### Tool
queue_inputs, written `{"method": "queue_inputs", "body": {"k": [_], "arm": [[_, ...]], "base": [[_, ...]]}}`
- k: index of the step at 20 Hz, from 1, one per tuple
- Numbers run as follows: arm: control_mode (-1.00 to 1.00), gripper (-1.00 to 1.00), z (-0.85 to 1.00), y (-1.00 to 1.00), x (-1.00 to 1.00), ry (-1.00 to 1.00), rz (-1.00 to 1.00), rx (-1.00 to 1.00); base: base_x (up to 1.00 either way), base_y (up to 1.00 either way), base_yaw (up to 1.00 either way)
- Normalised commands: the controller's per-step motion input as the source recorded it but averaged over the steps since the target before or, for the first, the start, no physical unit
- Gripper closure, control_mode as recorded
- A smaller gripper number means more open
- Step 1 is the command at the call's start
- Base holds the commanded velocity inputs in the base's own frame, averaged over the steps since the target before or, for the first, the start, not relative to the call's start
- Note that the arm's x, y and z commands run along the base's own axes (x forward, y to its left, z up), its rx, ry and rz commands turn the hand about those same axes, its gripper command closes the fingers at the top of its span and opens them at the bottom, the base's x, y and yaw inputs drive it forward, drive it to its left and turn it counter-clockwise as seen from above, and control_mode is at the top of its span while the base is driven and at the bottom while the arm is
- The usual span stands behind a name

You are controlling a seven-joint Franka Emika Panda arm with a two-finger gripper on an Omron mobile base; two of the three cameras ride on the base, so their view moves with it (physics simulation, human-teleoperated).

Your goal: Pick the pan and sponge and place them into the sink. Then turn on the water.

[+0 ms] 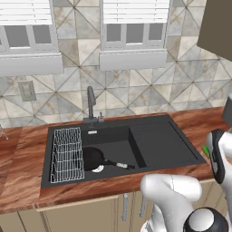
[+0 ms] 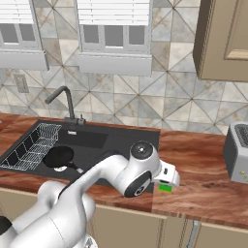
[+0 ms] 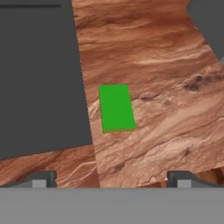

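A: How many things were there?
B: One small round black frying pan lay in the matte black rectangular sink, centre-left. One flat green rectangular sponge lay on the wooden counter.
A: And the gripper?
B: Spread wide, empty, above the sponge.

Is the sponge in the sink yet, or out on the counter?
Out. The sponge lies flat on the wooden counter, just beside the sink edge, below the open gripper.

A reddish wood-grain worktop runs along a wall of grey and beige triangle-patterned tiles. Two windows with white blinds sit above it. Tan cabinet doors hang below, an upper cabinet hangs on the right, and a wall outlet is on the left.
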Motion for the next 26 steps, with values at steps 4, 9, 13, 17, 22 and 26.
{"method": "queue_inputs", "body": {"k": [4, 9, 13, 17, 22, 26], "arm": [[-1.0, -1.0, -0.2, 0.0, 0.18, 0.0, 0.0, 0.01], [-1.0, -1.0, -0.27, 0.0, 0.18, 0.0, 0.0, 0.0], [-1.0, -1.0, -0.27, 0.0, 0.21, 0.0, 0.0, 0.0], [-1.0, -1.0, -0.27, 0.0, 0.22, 0.0, 0.0, 0.0], [-1.0, -1.0, -0.24, -0.08, 0.16, 0.0, 0.0, 0.0], [-1.0, -1.0, -0.19, -0.19, 0.16, 0.0, 0.0, 0.0]], "base": [[0.0, 0.0, 0.0], [0.0, 0.0, 0.0], [0.0, 0.0, 0.0], [0.0, 0.0, 0.0], [0.0, 0.0, 0.0], [0.0, 0.0, 0.0]]}}
